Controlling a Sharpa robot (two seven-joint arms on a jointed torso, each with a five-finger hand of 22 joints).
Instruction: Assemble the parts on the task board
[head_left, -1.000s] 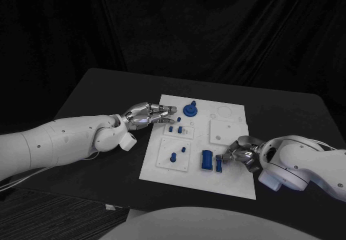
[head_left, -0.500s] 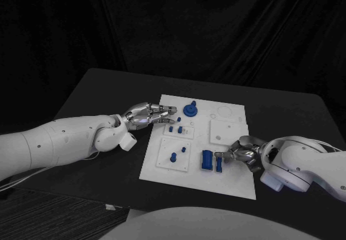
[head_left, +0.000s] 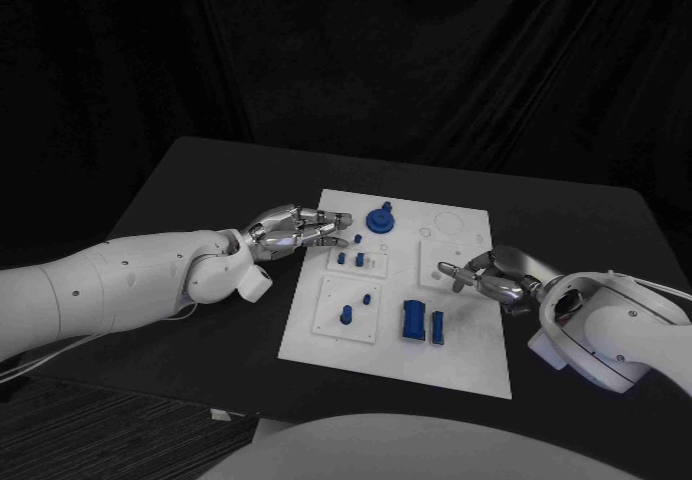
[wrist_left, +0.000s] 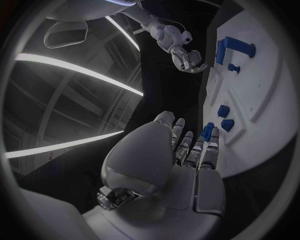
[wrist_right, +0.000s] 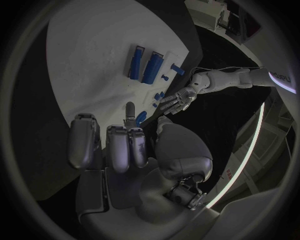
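the white rectangular task board (head_left: 462, 350) lies mid-table with small blue plastic parts (head_left: 420, 321) standing on it. the left hand (head_left: 296, 229) hovers at its far left edge, fingers spread, empty. the right hand (head_left: 483, 276) hangs over its right side, fingers apart, holding nothing.

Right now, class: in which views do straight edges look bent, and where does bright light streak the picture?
Both wrist views bend the task board edge into a curve; the head view keeps it straight. Bright strips streak the left wrist view, and one curves behind the right hand.
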